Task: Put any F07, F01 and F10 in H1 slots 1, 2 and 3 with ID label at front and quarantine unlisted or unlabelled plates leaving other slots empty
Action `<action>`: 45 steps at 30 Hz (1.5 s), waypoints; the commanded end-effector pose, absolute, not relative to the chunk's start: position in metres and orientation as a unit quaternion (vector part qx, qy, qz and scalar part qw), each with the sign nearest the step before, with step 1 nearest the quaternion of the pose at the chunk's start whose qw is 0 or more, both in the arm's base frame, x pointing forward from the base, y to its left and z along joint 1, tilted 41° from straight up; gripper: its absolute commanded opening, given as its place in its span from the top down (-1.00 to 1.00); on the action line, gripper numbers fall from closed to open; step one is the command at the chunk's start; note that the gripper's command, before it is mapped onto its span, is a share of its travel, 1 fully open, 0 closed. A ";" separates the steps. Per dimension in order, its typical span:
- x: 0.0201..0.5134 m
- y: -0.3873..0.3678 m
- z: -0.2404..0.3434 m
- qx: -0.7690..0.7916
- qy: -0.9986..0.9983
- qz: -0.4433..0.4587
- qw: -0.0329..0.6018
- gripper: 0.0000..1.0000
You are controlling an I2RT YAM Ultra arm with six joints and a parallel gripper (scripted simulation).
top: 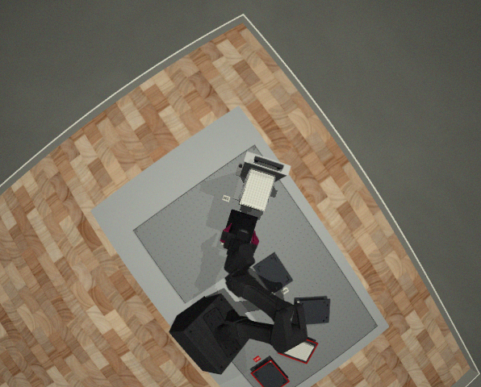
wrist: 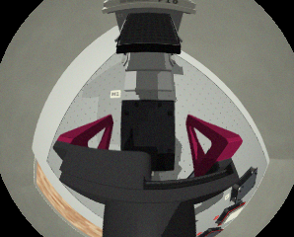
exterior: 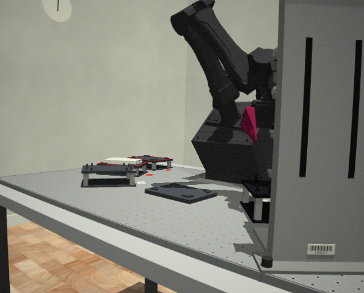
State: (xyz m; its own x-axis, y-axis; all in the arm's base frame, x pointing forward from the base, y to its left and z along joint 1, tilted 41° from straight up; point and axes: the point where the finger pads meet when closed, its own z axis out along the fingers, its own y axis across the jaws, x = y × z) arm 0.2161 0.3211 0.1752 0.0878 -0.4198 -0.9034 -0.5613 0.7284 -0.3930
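Note:
The plate hotel H1 (top: pixel 269 163) (exterior: pixel 320 141) stands at the far end of the deck. A white 96-well plate (top: pixel 256 190) shows from above at its front. In the wrist view a pale plate end (wrist: pixel 150 4) with small dark marks sits high in the hotel, above a dark shelf level (wrist: pixel 149 35); the ID is too small to read. My gripper (top: pixel 241 233) (exterior: pixel 253 124) (wrist: pixel 149 118) is open and empty, with magenta fingers. It hangs in front of the hotel, over the bare black landing nest (top: pixel 243 218) (exterior: pixel 254 189) (wrist: pixel 147 145).
A flat black nest (top: pixel 272 269) (exterior: pixel 180 192) lies mid-deck. A raised black nest (top: pixel 313 310) (exterior: pixel 108 170) stands beyond it. One red-edged quarantine nest holds a white plate (top: pixel 301 350) (exterior: pixel 123 160). The other red-edged nest (top: pixel 269 372) (exterior: pixel 150 158) is bare. The arm base (top: pixel 207 329) is beside them.

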 end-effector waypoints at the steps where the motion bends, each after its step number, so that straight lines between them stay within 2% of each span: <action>1: 0.215 0.325 0.182 -0.361 0.666 0.069 0.649 -1.00; 25: 0.238 0.329 0.153 -0.361 0.666 0.069 0.649 -1.00; 45: 0.257 0.349 0.165 -0.361 0.666 0.069 0.649 -1.00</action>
State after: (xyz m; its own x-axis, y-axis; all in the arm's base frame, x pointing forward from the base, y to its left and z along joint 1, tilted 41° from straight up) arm 0.2578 0.3451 0.1610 0.0970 -0.3971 -0.9126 -0.5617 0.7351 -0.3796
